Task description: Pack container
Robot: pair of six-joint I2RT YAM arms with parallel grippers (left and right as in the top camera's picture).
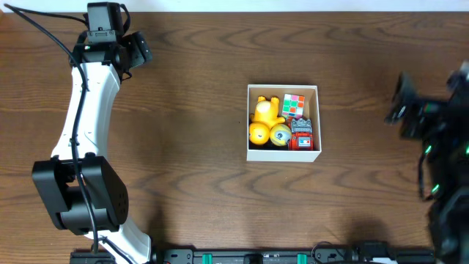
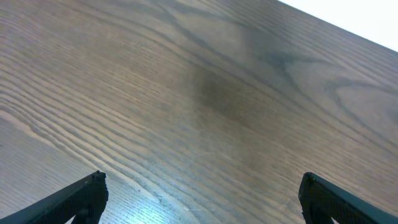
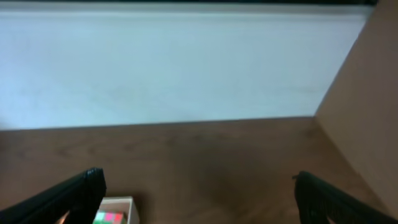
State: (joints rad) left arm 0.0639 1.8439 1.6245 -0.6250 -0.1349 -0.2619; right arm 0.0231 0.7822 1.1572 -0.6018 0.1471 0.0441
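Box [image 1: 284,155] packed with toys [image 1: 272,123], seemingly done; left gripper [image 2: 202,190] and right gripper [image 3: 199,186] gape empty; best parked clear of its walls.

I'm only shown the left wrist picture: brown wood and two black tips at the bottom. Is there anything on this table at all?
Observer: Yes. Near the middle of the overhead view sits a white-walled container, far off to the right of the left gripper.
Operator: Is it empty?
Observer: No, it holds toys, among them a yellow toy, a colourful cube and a red toy.
Operator: Is the other arm holding something?
Observer: No. The right gripper is open with nothing between its fingers, off to the container's right.
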